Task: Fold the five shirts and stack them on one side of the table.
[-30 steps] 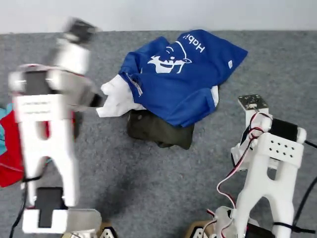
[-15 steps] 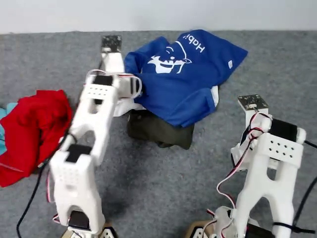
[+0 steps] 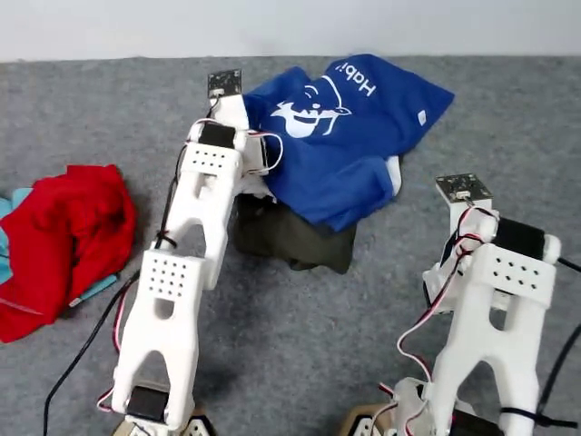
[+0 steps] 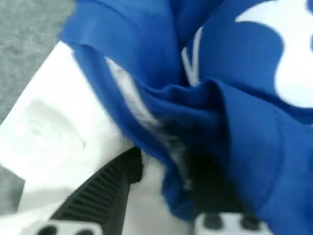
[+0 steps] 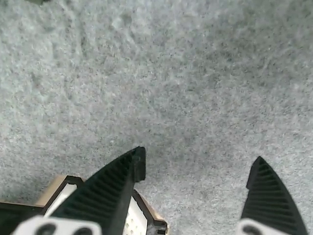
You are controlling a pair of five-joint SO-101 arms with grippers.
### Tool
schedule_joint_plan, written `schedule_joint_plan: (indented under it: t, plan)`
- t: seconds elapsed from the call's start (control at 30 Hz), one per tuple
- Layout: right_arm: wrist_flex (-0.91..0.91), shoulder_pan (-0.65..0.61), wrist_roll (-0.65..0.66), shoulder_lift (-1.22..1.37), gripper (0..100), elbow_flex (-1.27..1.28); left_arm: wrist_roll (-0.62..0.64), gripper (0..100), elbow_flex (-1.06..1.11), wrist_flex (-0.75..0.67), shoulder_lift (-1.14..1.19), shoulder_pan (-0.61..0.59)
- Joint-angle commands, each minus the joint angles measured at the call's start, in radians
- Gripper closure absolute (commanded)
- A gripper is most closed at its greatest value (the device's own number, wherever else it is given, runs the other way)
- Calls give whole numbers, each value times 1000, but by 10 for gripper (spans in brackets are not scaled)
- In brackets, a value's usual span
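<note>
A blue shirt [image 3: 349, 136] with a white print lies crumpled on top of a pile at the table's back middle. Under it are a white shirt [image 3: 392, 174] and a dark olive shirt [image 3: 290, 238]. A red shirt [image 3: 64, 227] lies bunched at the left edge on a teal one [image 3: 7, 202]. My left arm [image 3: 204, 191] stretches to the pile's left side. In the left wrist view, my left gripper [image 4: 176, 171] is closing, with a fold of the blue shirt [image 4: 244, 122] between its jaws and the white shirt [image 4: 54, 127] beside it. My right gripper [image 5: 195, 171] is open over bare carpet.
The table [image 3: 300, 363] is covered in grey carpet, bare at the front between the two arm bases. The right arm [image 3: 490, 282] stands folded back at the front right, apart from the pile. A pale wall runs along the far edge.
My left arm has swung from the left over to the pile, ending at the blue shirt's edge. The red shirt stays on the table. The right arm has not moved.
</note>
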Motion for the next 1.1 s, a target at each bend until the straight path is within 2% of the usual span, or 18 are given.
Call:
schedule_joint_plan:
  t: [0.0, 0.17, 0.37, 0.8, 1.07]
  plan:
    - [-10, 5, -5, 1, 663, 0, 8, 987, -208, 103, 77, -29]
    - [-10, 5, -5, 1, 663, 0, 6, 988, -582, 325, 58, -112]
    - [-10, 5, -5, 1, 663, 0, -87, 988, -556, 385, -192, -252]
    - [-10, 4, -5, 1, 663, 0, -92, 988, -545, 385, -783, -506]
    - [-10, 4, -5, 1, 663, 0, -92, 987, -516, 385, -939, -720]
